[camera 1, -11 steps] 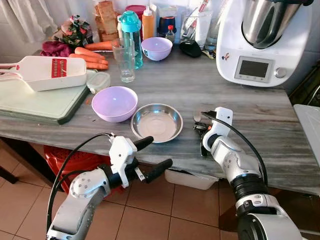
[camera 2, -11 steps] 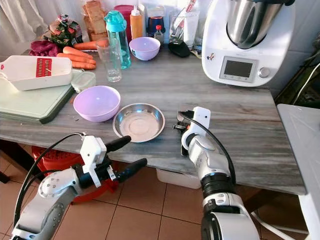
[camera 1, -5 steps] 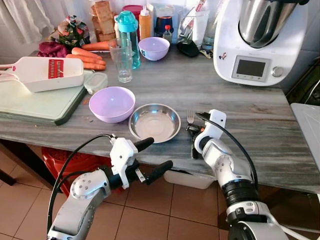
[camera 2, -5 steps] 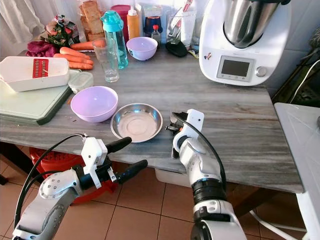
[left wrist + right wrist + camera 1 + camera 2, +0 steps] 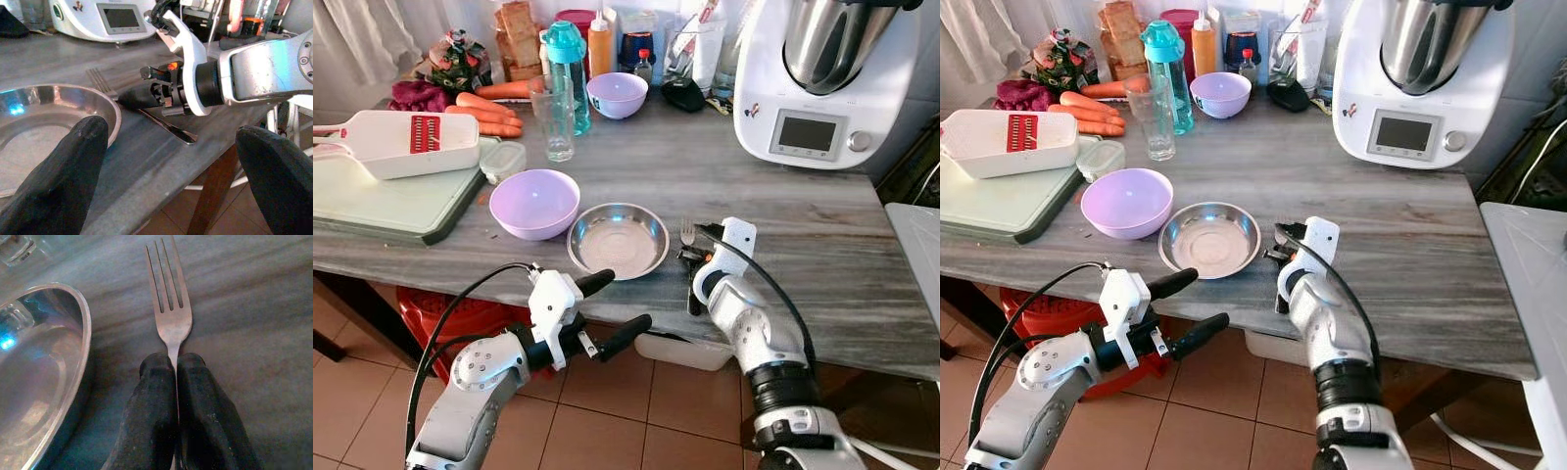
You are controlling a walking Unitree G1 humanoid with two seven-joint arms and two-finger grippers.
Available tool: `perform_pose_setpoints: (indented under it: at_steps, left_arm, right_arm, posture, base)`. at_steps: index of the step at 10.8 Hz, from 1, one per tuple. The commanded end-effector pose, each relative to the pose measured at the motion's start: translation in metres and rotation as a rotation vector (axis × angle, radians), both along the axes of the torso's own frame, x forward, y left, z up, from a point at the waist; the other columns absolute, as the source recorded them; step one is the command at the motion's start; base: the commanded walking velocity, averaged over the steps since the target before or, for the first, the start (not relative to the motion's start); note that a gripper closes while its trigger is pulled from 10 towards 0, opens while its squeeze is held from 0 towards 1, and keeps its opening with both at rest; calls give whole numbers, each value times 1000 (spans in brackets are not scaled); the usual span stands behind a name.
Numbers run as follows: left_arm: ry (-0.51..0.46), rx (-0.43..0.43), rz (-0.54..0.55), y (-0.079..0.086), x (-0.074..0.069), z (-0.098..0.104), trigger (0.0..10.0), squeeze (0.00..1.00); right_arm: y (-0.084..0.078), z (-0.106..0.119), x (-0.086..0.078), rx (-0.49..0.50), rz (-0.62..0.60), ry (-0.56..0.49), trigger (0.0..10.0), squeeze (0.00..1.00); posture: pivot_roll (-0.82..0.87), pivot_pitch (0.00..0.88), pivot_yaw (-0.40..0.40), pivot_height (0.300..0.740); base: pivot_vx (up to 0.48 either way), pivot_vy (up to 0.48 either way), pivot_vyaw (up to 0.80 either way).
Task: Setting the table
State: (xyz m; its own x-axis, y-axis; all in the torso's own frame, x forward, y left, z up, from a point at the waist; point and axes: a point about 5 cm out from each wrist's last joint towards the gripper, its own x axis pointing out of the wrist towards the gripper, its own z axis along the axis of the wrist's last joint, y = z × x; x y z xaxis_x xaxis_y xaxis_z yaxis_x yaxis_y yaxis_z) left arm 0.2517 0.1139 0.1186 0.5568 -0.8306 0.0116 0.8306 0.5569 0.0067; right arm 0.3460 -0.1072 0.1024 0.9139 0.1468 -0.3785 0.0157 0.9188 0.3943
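Lilac bowl (image 5: 534,203), silver dish (image 5: 618,239), grey-streaked table (image 5: 822,264).

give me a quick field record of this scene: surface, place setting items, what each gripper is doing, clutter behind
surface: grey wood-grain table
plate: steel plate, near the front edge
bowl: lilac bowl, to the robot's left of the plate
fork: fork, flat on the table just right of the plate, tines pointing away from the robot
right gripper: right gripper, shut on the fork's handle
left gripper: left gripper, open, just above table height in front of the plate
behind: glass, teal bottle, carrots, kitchen machine
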Motion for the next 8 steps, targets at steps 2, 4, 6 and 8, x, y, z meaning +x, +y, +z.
perform_pose_setpoints:
  at_steps: [2,4,6,8]
  left_arm:
    - [-5,11,-10,0,4,3,10000,0]
    - [-3,7,-11,-1,5,3,10000,0]
    - [1,5,-8,-2,5,3,10000,0]
    - [3,5,-10,-2,4,2,10000,0]
  right_arm:
    - [-3,-42,-21,-34,-20,211,6745,0]
    - [-8,-41,-20,-56,-56,209,9882,0]
    - [-12,-40,-20,-67,-95,203,9961,0]
    - [-12,-40,-21,-53,-105,202,8902,1000]
  posture:
    - [88,82,-3,740]
    - [88,82,-3,740]
    - [89,85,-5,740]
    - [89,85,-3,740]
  base:
    - [0,0,0]
    - [0,0,0]
    - [0,0,0]
    - [0,0,0]
